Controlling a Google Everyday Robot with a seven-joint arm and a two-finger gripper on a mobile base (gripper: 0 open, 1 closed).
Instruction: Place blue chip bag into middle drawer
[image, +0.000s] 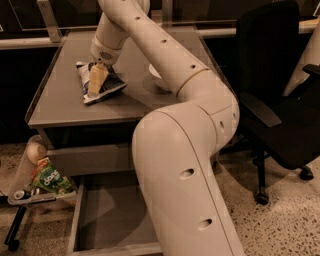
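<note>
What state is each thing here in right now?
Pincer: down on the blue chip bag.
Blue chip bag: lying on the table, not lifted.
Middle drawer: pulled open below the table.
Bowl: upright on the table.
Green snack bag: lying low, left of the drawer.

The grey desk (60, 107) bears the bag (115, 86) lying flat toward its left edge, with the gripper (96, 81) down on it, and a white bowl (155, 77) near the middle, partly behind the arm.
</note>
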